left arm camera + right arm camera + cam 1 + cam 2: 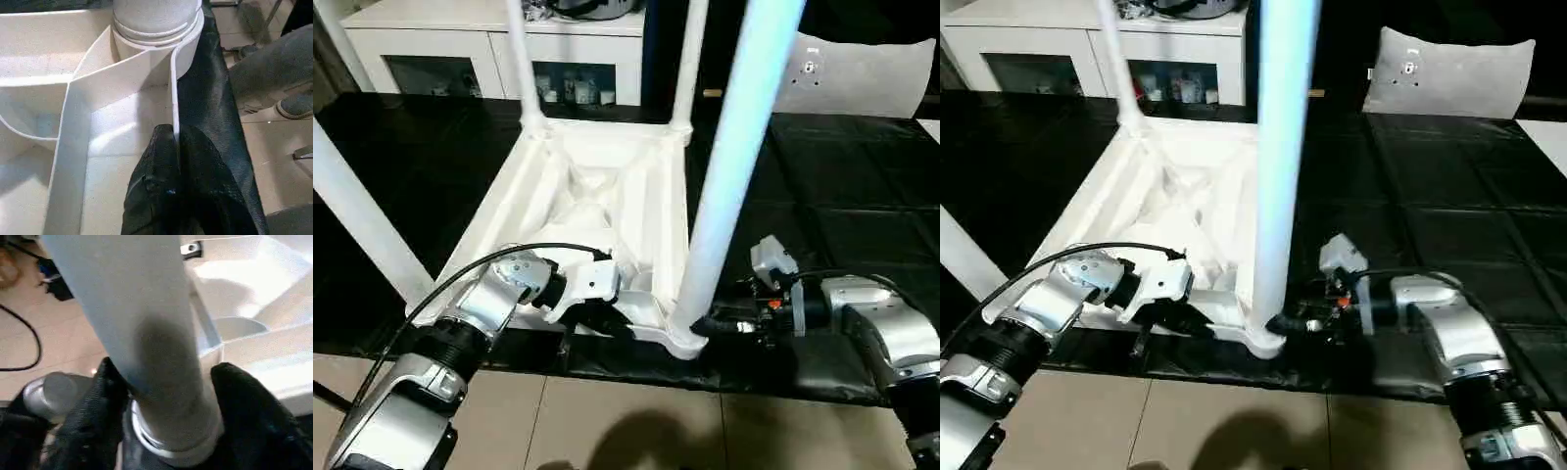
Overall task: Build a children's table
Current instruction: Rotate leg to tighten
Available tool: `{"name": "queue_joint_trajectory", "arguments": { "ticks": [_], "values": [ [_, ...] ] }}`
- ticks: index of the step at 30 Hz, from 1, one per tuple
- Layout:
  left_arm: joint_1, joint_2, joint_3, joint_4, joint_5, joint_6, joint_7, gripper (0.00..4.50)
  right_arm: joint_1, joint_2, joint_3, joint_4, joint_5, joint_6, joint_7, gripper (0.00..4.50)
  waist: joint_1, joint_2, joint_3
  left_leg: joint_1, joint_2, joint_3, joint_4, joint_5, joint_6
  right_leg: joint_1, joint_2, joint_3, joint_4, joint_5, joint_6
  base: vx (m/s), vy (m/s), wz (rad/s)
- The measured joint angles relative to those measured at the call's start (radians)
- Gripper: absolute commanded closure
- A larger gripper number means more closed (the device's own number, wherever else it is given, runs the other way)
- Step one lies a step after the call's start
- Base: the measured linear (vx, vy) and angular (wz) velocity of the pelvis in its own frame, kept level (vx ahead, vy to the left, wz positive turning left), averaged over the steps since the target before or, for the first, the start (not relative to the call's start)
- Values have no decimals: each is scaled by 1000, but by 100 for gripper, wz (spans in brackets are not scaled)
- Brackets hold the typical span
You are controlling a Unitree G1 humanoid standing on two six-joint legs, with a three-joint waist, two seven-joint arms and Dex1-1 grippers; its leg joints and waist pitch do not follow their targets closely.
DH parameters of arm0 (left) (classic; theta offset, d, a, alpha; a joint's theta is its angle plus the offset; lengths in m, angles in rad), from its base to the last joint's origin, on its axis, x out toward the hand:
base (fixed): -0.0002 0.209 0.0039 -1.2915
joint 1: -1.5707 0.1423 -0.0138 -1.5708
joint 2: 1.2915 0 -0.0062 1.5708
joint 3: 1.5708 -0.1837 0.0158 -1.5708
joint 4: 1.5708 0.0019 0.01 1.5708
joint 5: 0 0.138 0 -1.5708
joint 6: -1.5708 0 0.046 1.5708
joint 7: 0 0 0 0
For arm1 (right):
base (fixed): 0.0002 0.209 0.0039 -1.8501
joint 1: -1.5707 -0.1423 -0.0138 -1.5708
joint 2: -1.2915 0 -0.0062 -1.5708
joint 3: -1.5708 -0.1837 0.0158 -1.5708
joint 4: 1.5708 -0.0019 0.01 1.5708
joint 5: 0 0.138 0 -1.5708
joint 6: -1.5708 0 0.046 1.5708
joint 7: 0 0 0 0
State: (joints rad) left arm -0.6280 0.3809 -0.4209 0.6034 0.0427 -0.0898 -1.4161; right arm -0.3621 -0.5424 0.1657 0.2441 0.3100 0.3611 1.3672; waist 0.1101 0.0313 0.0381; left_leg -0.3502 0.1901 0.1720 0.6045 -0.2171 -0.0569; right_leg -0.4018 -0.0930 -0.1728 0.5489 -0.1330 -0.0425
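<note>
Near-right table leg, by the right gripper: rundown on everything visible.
The leg is a long round white plastic post with a smooth, slightly glossy look. It stands upright in the near corner socket of the upside-down table, and a ringed collar shows at its base. The right gripper straddles the leg just above the socket, one black finger on either side. The left gripper pinches the table's rim nearby.

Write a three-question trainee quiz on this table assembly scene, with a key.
1. True or false: the table lies upside down.
2. What does the left gripper pinch? A) a leg B) the table's rim C) the black mat
3. Which gripper straddles the near leg at its base?

Key: 1. True. 2. B. 3. The right gripper, one finger on each side of the leg.
</note>
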Motion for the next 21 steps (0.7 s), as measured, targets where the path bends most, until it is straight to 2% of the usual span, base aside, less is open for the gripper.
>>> {"name": "queue_joint_trajectory", "arguments": {
  "ticks": [6, 12, 16, 19, 21],
  "values": [
    [0, 3, -1, 0, 0, -6, -4, 450, 0, 2, 2, 0, 3, 6, 24, 240, 3, 0, 0, 0, 0, 0, 0, 0, 0, 0, 0, 0, 0, 0, 0, 0, 0, 0],
    [4, 3, 3, -2, -8, 1, -8, 450, 17, 5, -6, -15, 26, 32, 10, 250, 4, 0, 0, 0, 0, 0, 0, 0, 0, 0, 0, 0, 0, 0, 0, 0, 0, 0],
    [29, -4, 27, -38, -10, 64, 25, 450, 52, 38, -42, -56, 41, 80, -60, 250, 1, 0, 0, 0, 0, 1, 0, 0, -1, 1, 0, 1, 2, 0, 0, 0, 0, 0],
    [32, -15, 53, -42, 1, 137, 117, 450, 47, 105, -81, -64, 20, 113, -216, 250, -23, -1, 0, 2, 0, 1, 1, -1, -9, 2, 0, 2, 5, 0, 0, 0, 0, 0],
    [31, -45, 67, -42, 22, 187, 189, 450, 38, 151, -107, -60, -5, 131, -339, 250, -56, -2, 0, 2, 0, 1, 3, 0, -11, 2, 0, -1, 4, 0, 0, 0, 0, 0]
  ]
}}
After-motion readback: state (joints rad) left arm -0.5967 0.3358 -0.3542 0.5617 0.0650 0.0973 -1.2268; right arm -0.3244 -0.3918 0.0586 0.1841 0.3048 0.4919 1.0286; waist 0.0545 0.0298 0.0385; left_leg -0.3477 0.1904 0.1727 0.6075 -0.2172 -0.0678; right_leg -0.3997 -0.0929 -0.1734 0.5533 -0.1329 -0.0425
